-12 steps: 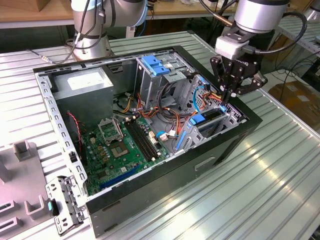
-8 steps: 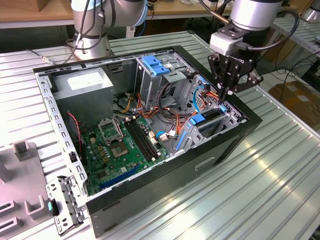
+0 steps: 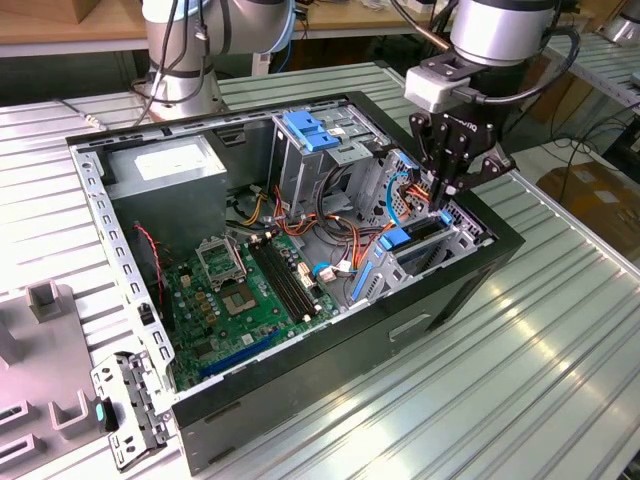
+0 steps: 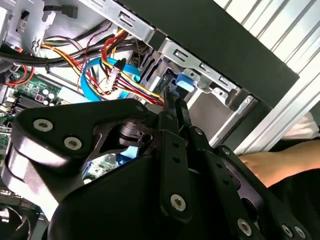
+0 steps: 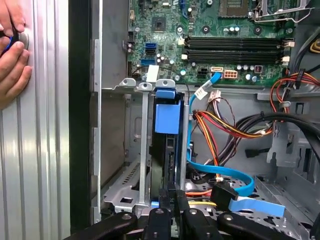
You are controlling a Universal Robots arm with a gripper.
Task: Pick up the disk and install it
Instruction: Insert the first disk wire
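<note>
Gripper (image 3: 441,200) and wrist hang straight down from the arm (image 3: 500,30), which enters at the upper edge of the exterior view. The black finger linkages narrow to a point over the corner of the open computer case (image 3: 300,380) on the exterior view's right. The fingertips sit inside the case's upper opening, at the drive cage (image 3: 462,238) against the case wall. In both wrist views the fingers (image 5: 165,200) are drawn close together. They touch or nearly touch the upward-facing edge of the disk (image 3: 400,240). Whether they pinch that edge or only rest against it cannot be told.

The disk stands on edge in a slot of the cage, between two thin metal uprights. In the first wrist view the disk (image 5: 167,125) shows its light-blue plastic end piece and a dark body. The gripper (image 5: 172,200) is at the end nearest that camera. In the second wrist view the gripper (image 4: 172,102) points next to another, smaller blue piece beside the cage's bent metal tabs.

A bundle of orange, yellow and red wires (image 5: 215,125) and a flat blue cable (image 5: 220,172) lie just beside the cage. The green motherboard (image 3: 250,290) lies on the case floor, well apart from the fingertips. A person's hand (image 5: 11,55) rests on the ribbed metal table (image 3: 540,380) outside the case wall.
</note>
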